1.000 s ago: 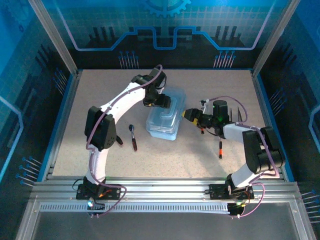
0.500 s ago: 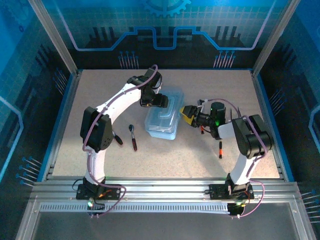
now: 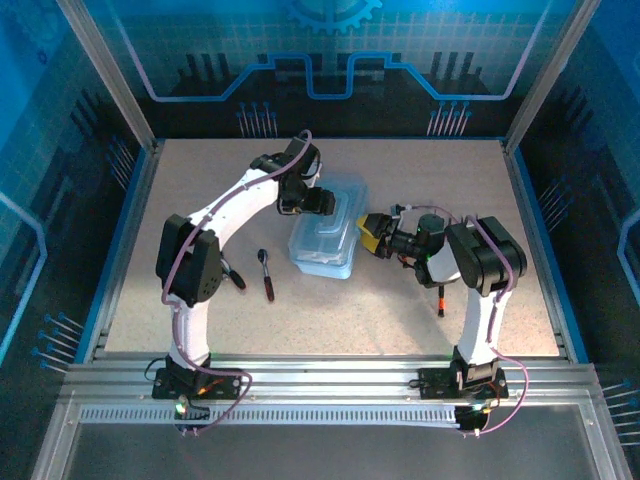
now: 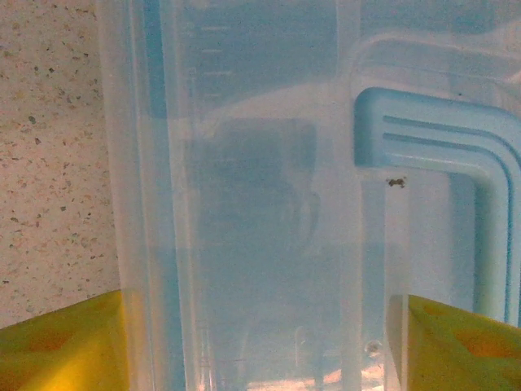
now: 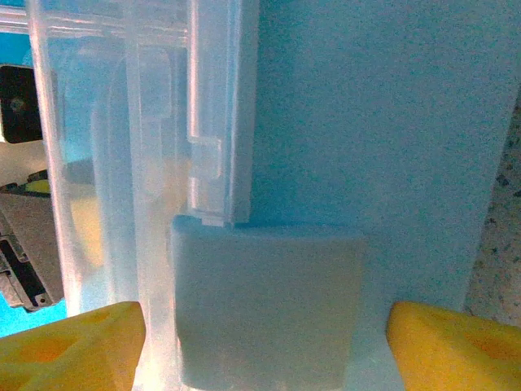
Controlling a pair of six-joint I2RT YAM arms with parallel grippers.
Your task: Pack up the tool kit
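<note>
- While both arms reach inward, a speckled beige table (image 3: 430,170) spreads across the overhead view, walled by blue panels.
- Left arm (image 3: 235,205), white, rises from the near-left corner and bends over to the case's far end. Right arm (image 3: 480,262) folds in from the near right and points left.
- Case (image 3: 325,250), pale blue and translucent, lies flat near the table's middle, between the two grippers. Its clear lid (image 4: 244,122) is down on top.
- Left gripper (image 3: 316,204) hangs over the case's far end. From its wrist, the yellow fingers (image 4: 57,342) stand wide apart. Whether they touch the lid or clamp the case cannot be told.
- Right gripper (image 3: 368,232) sits just beside the case's right side. Its yellow fingers (image 5: 69,346) are spread wider than the latch, with a gap on each side, and grip nothing.
- Latch (image 5: 269,301), a pale blue flap, lies centred between the right fingers.
- Handle (image 4: 456,147), ribbed solid blue, turns a corner under the left gripper.
- Ratchet (image 3: 266,273) lies on the table left of the case, apart from it.
- Screwdriver (image 3: 441,298), black and red, lies right of the case, beside the right arm.
</note>
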